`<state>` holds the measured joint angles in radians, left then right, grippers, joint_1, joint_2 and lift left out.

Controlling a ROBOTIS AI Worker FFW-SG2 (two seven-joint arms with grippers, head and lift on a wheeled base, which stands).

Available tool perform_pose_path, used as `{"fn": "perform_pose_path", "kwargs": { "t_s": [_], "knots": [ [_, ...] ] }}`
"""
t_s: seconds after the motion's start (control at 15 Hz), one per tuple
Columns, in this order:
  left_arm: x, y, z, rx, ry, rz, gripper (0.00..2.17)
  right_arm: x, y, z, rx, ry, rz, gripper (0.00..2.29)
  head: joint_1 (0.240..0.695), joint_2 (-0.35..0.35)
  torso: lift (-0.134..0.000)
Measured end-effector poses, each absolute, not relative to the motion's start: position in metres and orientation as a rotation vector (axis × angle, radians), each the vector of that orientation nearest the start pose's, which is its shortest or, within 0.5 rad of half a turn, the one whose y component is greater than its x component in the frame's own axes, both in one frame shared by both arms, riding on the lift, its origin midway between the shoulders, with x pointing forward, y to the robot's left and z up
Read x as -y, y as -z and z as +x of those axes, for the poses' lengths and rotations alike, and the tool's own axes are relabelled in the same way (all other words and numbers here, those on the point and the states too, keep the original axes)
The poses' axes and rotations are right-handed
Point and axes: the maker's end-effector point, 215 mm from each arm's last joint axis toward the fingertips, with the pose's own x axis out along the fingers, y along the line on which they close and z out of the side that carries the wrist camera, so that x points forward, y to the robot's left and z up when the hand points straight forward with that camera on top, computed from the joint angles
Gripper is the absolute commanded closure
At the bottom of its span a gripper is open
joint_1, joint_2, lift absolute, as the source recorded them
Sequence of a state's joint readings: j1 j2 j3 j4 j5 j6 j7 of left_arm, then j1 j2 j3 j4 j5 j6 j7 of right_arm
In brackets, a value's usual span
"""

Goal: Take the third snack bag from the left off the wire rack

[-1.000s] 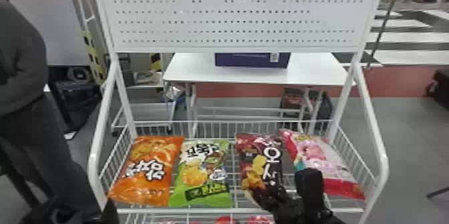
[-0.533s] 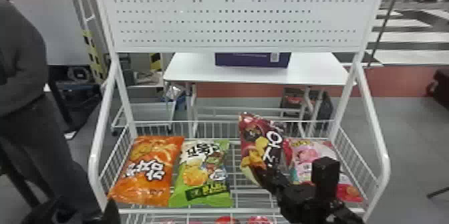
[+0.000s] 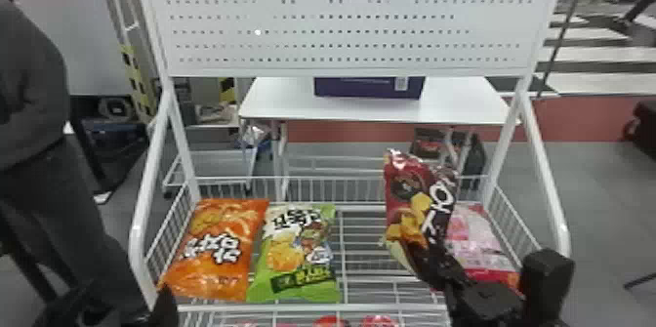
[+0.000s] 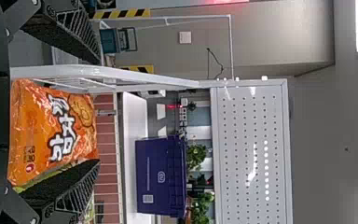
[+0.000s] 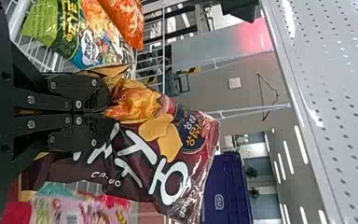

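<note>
Now our right gripper point(image 5: 100, 112) is clenched on the near end of the third snack bag point(image 3: 420, 194), the dark red one. The bag stands tilted upright over the right half of the wire rack point(image 3: 146, 233), between the green bag point(image 3: 297, 253) and the pink bag point(image 3: 473, 243). We judge it light, soft and crinkly, with slick film and brittle chips inside, so the flat sealed edge is the place to hold, firmly but without crushing. Our left gripper point(image 4: 93, 112) waits spread apart near the orange bag point(image 4: 51, 130).
</note>
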<state>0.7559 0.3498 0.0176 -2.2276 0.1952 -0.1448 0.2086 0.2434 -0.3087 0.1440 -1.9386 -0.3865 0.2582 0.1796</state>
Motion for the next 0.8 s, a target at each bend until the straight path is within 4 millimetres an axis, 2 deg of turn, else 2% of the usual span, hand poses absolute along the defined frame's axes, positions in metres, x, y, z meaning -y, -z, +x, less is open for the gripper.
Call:
{"fn": "perform_pose_path", "kwargs": {
  "t_s": [0.47, 0.8],
  "knots": [
    [-0.269, 0.298, 0.384, 0.032, 0.010, 0.057, 0.14, 0.230, 0.326, 0.422, -0.122, -0.334, 0.065, 2.22, 0.499, 0.000, 0.000],
    [-0.269, 0.298, 0.383, 0.029, 0.010, 0.057, 0.14, 0.292, 0.299, 0.390, -0.032, -0.238, 0.050, 2.22, 0.499, 0.000, 0.000]
  ]
}}
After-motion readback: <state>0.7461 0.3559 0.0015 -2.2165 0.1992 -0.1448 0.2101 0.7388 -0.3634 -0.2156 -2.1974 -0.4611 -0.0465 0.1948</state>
